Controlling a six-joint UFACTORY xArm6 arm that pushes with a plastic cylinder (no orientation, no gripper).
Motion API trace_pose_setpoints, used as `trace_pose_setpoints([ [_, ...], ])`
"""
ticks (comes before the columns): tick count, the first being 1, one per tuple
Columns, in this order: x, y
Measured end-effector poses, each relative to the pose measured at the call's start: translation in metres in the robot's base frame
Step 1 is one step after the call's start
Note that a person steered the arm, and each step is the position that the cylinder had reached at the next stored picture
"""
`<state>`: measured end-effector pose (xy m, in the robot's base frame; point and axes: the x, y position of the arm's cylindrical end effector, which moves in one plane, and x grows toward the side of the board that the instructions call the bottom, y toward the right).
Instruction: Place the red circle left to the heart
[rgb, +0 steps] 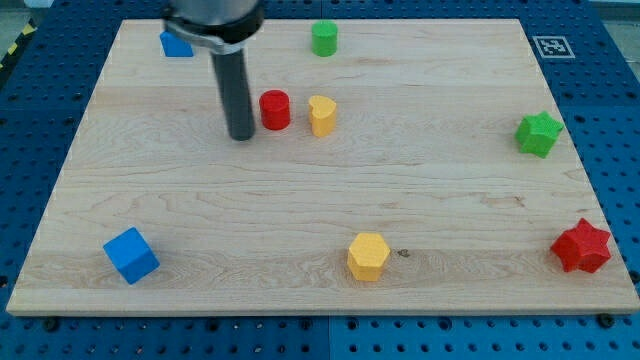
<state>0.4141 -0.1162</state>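
The red circle block (275, 109) stands on the wooden board, just left of the yellow heart block (321, 115), with a small gap between them. My tip (241, 136) rests on the board a little left of and below the red circle, close to it; contact cannot be told. The dark rod rises from the tip toward the view's top.
A green cylinder (324, 38) sits at the top centre, a small blue block (176, 44) at top left, partly behind the arm. A blue cube (131, 255) lies bottom left, a yellow hexagon (368, 256) bottom centre, a green star (539, 133) right, a red star (581, 246) bottom right.
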Motion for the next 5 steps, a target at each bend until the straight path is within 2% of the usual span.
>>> trace_pose_setpoints([
  [1, -0.013, -0.04],
  [2, -0.035, -0.028],
  [3, -0.036, -0.003],
  [5, -0.011, 0.039],
])
